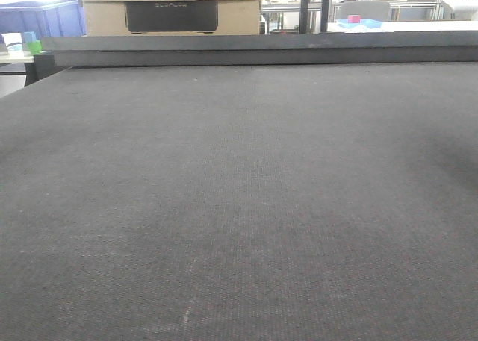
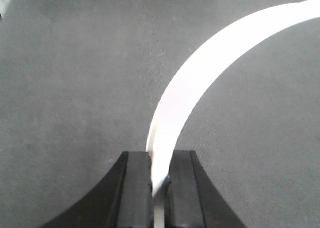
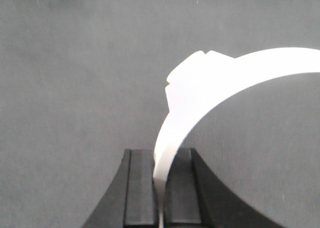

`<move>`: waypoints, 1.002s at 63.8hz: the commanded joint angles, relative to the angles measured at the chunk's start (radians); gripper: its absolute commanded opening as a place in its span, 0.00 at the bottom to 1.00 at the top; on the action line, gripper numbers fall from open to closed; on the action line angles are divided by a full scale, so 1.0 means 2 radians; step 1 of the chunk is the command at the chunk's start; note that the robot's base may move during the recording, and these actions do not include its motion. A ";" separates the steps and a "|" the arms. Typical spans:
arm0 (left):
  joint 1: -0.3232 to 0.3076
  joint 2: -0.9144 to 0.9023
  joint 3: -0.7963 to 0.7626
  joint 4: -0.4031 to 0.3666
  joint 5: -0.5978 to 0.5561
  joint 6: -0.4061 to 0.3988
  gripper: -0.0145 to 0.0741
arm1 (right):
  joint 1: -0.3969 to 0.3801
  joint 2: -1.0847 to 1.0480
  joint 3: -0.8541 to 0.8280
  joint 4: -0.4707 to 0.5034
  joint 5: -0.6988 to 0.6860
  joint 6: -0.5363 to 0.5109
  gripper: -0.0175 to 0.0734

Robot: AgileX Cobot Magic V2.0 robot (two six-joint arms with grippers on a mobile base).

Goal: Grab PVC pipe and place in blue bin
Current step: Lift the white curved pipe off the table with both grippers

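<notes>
**Both hands shut and empty; bin drop not yet done**

Left hand point(image 2: 160, 180): pressed together, holding no pipe. A flat white strip on the gripper passes in front of the dark pads and sweeps up and away to the right, running out of the left wrist view at the top right corner. The grey counter point(image 2: 65, 88) lies behind it.

Right hand point(image 3: 161, 183): likewise pressed together on nothing; a notched white strap passes in front of the fingers, with a stepped block on its outer edge above the pads. It also curves off to the right.

Front view: only bare counter point(image 1: 239, 207); neither arm nor pipe shows. A blue crate point(image 1: 41, 16) sits well beyond the far edge at top left, and you cannot tell whether it is the target bin.

Progress, as a judgement: the grab is not yet done. Left to do are finding and grabbing the pipe, the carry, locating the bin, and the release. No bin appears in either wrist view, so expect a sizeable move first.
</notes>
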 commanded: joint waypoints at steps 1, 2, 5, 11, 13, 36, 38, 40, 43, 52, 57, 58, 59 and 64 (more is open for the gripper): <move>0.001 -0.015 0.002 0.012 -0.015 0.000 0.06 | -0.001 -0.043 0.034 -0.005 -0.082 -0.006 0.01; 0.001 -0.018 0.002 0.012 -0.015 0.000 0.06 | -0.001 -0.049 0.038 -0.005 -0.091 -0.006 0.01; 0.001 -0.026 0.002 0.013 -0.023 0.000 0.06 | -0.001 -0.070 0.049 -0.005 -0.117 -0.006 0.01; 0.001 -0.045 0.002 0.013 -0.054 0.000 0.06 | -0.001 -0.101 0.063 -0.005 -0.143 -0.006 0.01; 0.001 -0.055 0.002 0.013 -0.066 0.000 0.06 | -0.001 -0.107 0.063 -0.005 -0.141 -0.006 0.01; 0.001 -0.164 0.055 -0.003 -0.101 0.000 0.06 | -0.001 -0.163 0.071 -0.005 -0.113 -0.006 0.01; 0.001 -0.174 0.069 -0.003 -0.110 0.000 0.06 | -0.001 -0.167 0.076 -0.005 -0.114 -0.006 0.01; 0.001 -0.185 0.088 -0.002 -0.121 0.000 0.06 | -0.001 -0.171 0.080 -0.005 -0.116 -0.006 0.01; 0.001 -0.206 0.115 -0.002 -0.143 0.000 0.06 | -0.001 -0.176 0.088 -0.005 -0.116 -0.006 0.01; 0.001 -0.248 0.164 0.001 -0.200 0.000 0.06 | -0.001 -0.186 0.103 -0.005 -0.122 -0.006 0.01; 0.001 -0.257 0.167 0.017 -0.207 0.000 0.06 | -0.001 -0.186 0.103 -0.005 -0.156 -0.006 0.01; 0.001 -0.257 0.166 0.019 -0.208 0.000 0.06 | -0.001 -0.186 0.103 -0.005 -0.161 -0.006 0.01; 0.001 -0.257 0.166 0.020 -0.209 0.000 0.06 | -0.001 -0.186 0.103 -0.005 -0.166 -0.006 0.01; 0.001 -0.257 0.162 0.021 -0.210 0.000 0.06 | -0.001 -0.186 0.103 -0.005 -0.177 -0.006 0.01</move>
